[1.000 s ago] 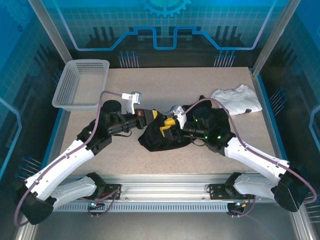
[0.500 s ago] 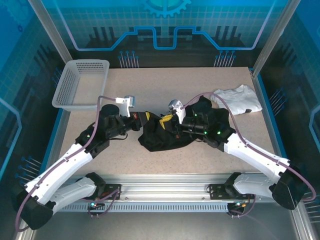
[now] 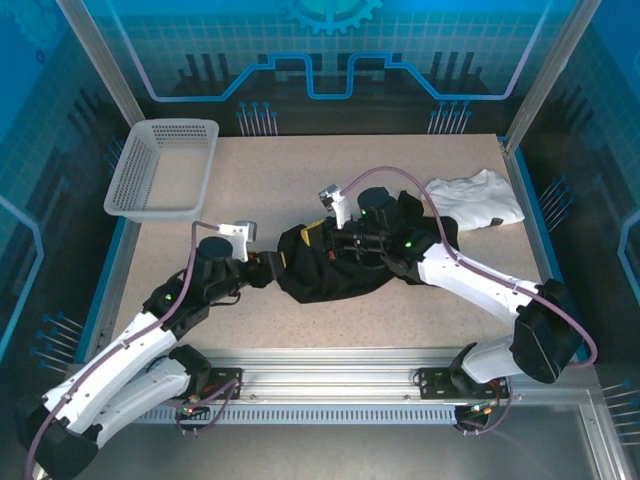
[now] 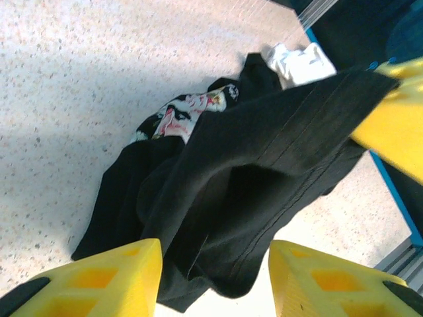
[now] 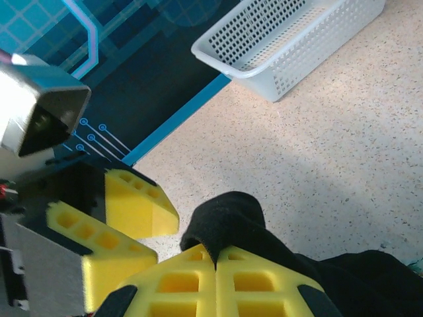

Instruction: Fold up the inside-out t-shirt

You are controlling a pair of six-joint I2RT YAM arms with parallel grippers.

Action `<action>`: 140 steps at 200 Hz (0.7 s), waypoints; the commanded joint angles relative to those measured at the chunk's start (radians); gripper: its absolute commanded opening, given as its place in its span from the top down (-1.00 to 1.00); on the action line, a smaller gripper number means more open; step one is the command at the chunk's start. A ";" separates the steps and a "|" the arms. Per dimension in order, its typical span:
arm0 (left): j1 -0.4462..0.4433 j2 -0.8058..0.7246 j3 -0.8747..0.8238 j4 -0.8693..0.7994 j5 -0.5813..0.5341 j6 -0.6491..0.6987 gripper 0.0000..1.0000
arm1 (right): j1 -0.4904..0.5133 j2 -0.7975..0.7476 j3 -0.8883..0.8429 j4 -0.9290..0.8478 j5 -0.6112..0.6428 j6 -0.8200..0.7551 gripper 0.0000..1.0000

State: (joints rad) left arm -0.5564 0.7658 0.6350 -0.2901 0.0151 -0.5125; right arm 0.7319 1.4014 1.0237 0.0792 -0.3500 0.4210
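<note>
Basket (image 3: 160, 170): far left, apart from t-shirt (image 3: 330, 278).
L end effector (image 4: 211, 264): fingers apart.
R end effector (image 5: 216, 261): clamped on t-shirt.

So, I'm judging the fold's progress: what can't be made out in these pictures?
- Top external: the inside-out t-shirt is bunched, partly under both arms, so sleeves, collar and hem cannot be told apart.
- Left wrist: the floral print is partly tucked under black folds; whether cloth touches the left end effector is unclear.
- Right wrist: how much cloth the right end effector pinches is hidden by its own fingers.
</note>
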 commanded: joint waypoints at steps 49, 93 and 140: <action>0.002 0.159 -0.005 0.034 0.065 0.034 0.09 | -0.016 -0.007 0.042 0.012 -0.012 0.022 1.00; 0.003 0.226 0.011 0.074 0.038 0.058 0.26 | -0.022 -0.019 0.030 0.014 -0.017 0.024 1.00; 0.003 0.179 0.019 0.083 0.070 0.078 1.00 | -0.040 -0.081 0.040 -0.129 0.101 -0.047 1.00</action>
State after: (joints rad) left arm -0.5564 1.0039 0.6289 -0.2333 0.0639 -0.4652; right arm 0.7151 1.3907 1.0420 0.0559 -0.3374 0.4263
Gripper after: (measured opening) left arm 0.046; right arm 0.045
